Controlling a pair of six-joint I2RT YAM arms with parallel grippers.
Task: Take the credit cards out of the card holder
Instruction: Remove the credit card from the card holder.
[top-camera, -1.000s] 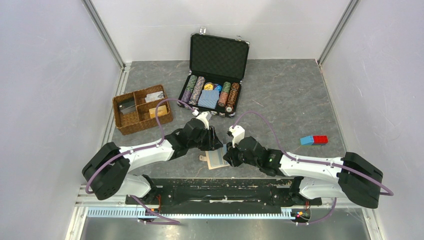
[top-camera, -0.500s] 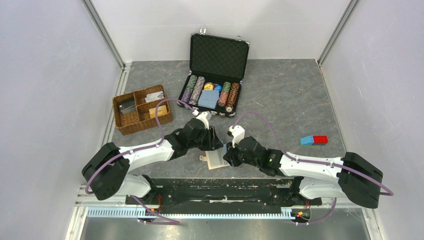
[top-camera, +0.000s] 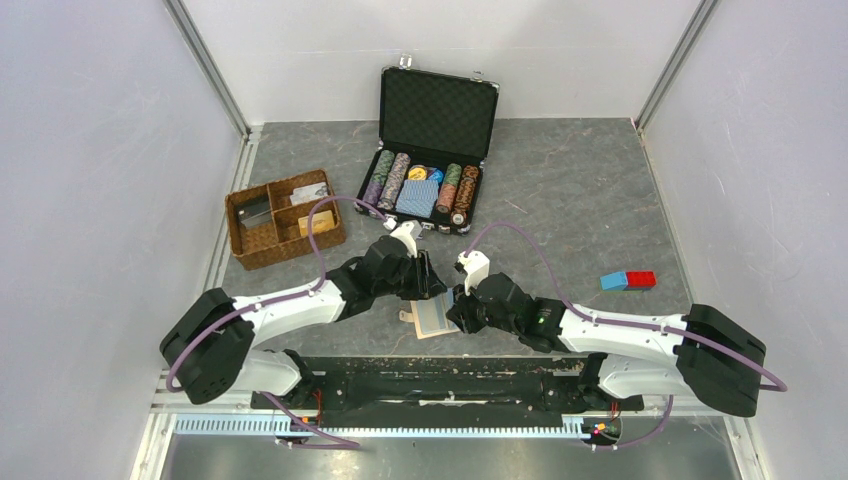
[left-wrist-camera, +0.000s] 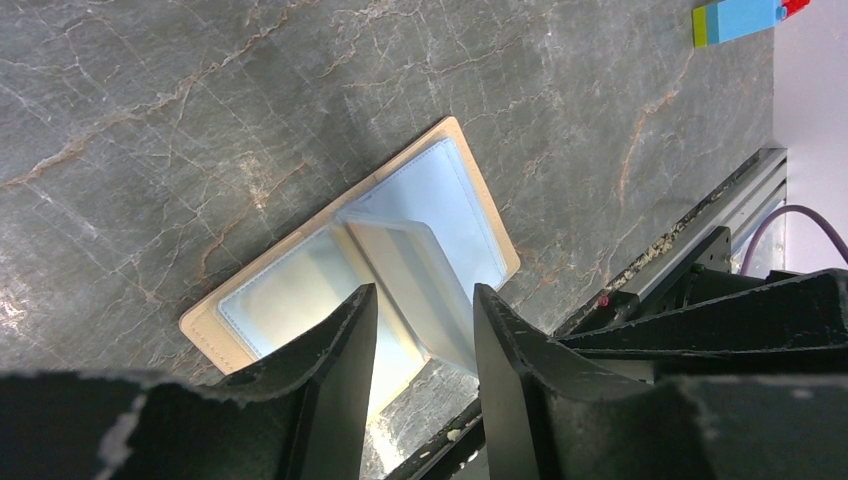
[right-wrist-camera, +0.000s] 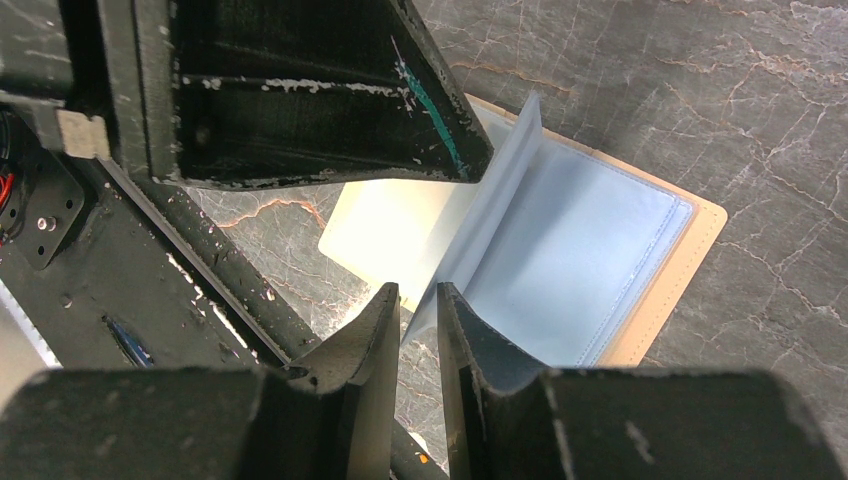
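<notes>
Right claw pinches the inner flap of the wallet upright, jaws nearly closed. Left claw, half open and empty, probably needs a card edge next.

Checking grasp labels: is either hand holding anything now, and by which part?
Right hand pinches the raised blue-grey inner leaf of the card holder, at its free edge. Left hand is open, holding nothing.
</notes>
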